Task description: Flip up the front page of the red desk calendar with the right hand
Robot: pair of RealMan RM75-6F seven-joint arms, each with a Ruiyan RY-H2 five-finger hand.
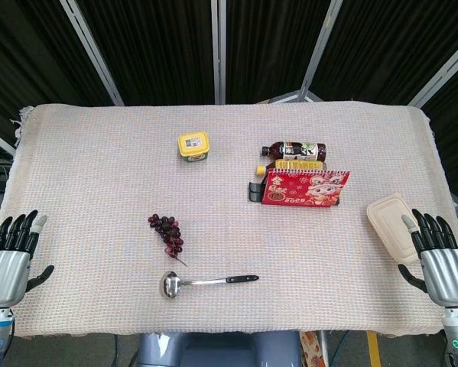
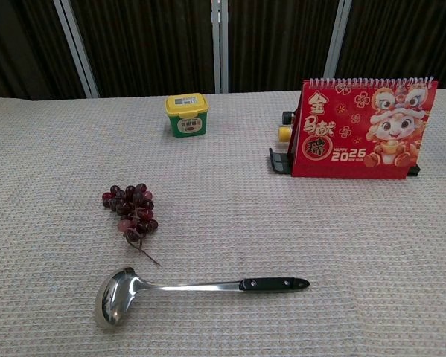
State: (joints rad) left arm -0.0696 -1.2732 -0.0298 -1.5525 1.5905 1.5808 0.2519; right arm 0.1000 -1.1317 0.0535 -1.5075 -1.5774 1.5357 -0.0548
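Observation:
The red desk calendar (image 1: 305,188) (image 2: 365,129) stands upright right of the table's middle, its front page with a cartoon and "2026" facing me, spiral binding on top. My right hand (image 1: 439,256) hovers over the table's near right corner, fingers spread, holding nothing, well to the right of and nearer than the calendar. At the near left edge my left hand (image 1: 11,252) hovers the same way, fingers apart and empty. Neither hand shows in the chest view.
Two bottles (image 1: 293,151) lie just behind the calendar. A beige lidded box (image 1: 391,220) sits beside my right hand. A yellow-lidded tub (image 1: 193,145) (image 2: 186,114), a bunch of dark grapes (image 1: 167,232) (image 2: 131,207) and a steel ladle (image 1: 206,283) (image 2: 193,288) lie left of centre.

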